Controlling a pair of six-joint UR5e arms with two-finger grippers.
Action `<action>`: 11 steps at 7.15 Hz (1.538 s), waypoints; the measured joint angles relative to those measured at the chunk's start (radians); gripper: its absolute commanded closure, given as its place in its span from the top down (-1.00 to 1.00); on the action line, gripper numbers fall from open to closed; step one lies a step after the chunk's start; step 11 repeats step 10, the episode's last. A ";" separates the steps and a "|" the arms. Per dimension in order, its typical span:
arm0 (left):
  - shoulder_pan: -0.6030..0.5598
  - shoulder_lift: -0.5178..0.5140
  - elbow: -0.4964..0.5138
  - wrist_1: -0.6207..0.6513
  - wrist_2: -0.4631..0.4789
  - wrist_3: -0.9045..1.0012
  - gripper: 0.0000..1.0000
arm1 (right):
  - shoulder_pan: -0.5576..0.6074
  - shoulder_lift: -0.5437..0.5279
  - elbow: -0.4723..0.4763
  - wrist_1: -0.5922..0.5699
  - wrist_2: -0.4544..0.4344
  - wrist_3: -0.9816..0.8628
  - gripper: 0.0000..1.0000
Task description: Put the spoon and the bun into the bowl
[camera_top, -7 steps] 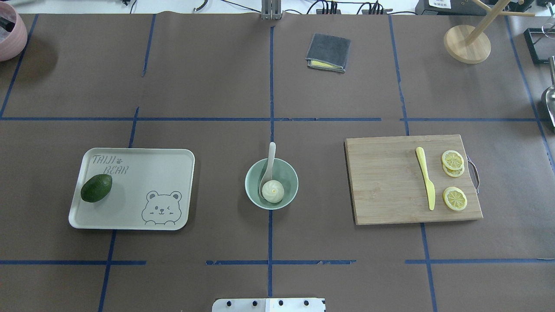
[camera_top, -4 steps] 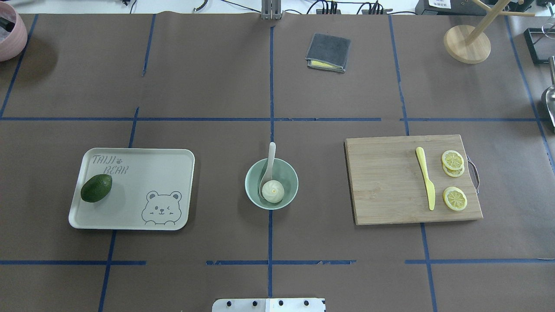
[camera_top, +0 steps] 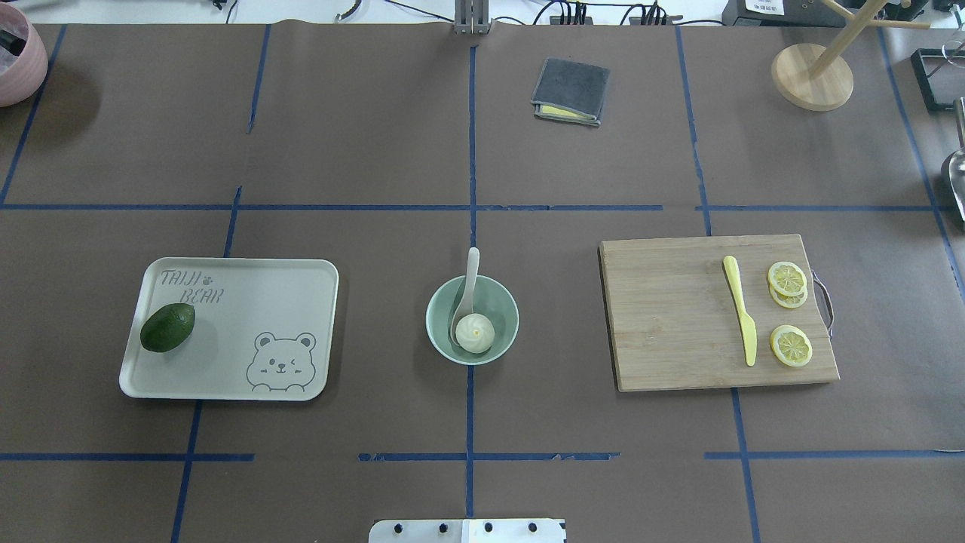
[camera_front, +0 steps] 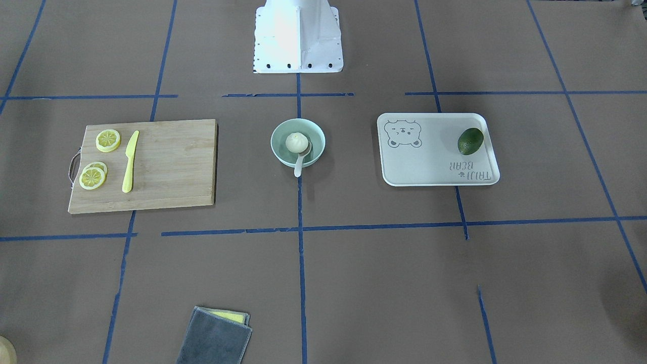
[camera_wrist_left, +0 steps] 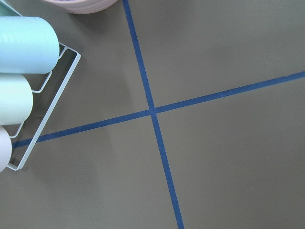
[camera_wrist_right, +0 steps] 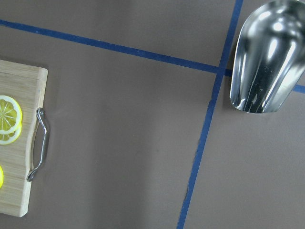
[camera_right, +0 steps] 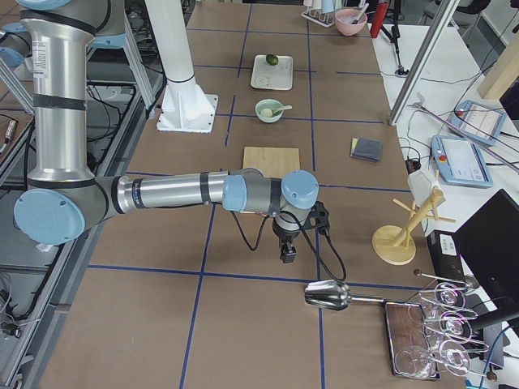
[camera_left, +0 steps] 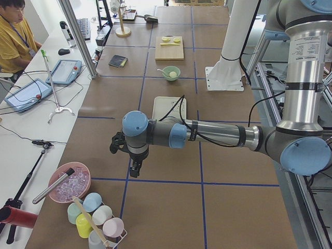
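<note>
The mint-green bowl stands at the table's middle. The white pleated bun lies inside it. The off-white spoon rests with its scoop in the bowl beside the bun and its handle over the far rim. The front-facing view shows the same bowl, bun and spoon. My left gripper hangs far off at the table's left end, and my right gripper at the right end. Both are empty-looking, but I cannot tell whether they are open or shut.
A bear-print tray with an avocado lies left of the bowl. A cutting board with a yellow knife and lemon slices lies right. A grey cloth is at the back; a steel scoop is below the right wrist.
</note>
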 measured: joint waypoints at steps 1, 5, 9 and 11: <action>0.001 0.001 0.004 -0.003 0.000 -0.003 1.00 | 0.000 0.000 0.000 0.000 0.000 0.001 1.00; 0.006 0.002 0.004 -0.036 -0.017 -0.152 1.00 | 0.000 0.011 0.004 0.000 0.001 0.038 1.00; 0.008 -0.008 0.010 -0.053 -0.048 -0.160 1.00 | 0.000 0.029 0.003 0.001 0.000 0.055 1.00; 0.008 -0.015 0.011 -0.054 -0.048 -0.158 1.00 | 0.000 0.036 0.003 0.001 -0.003 0.055 1.00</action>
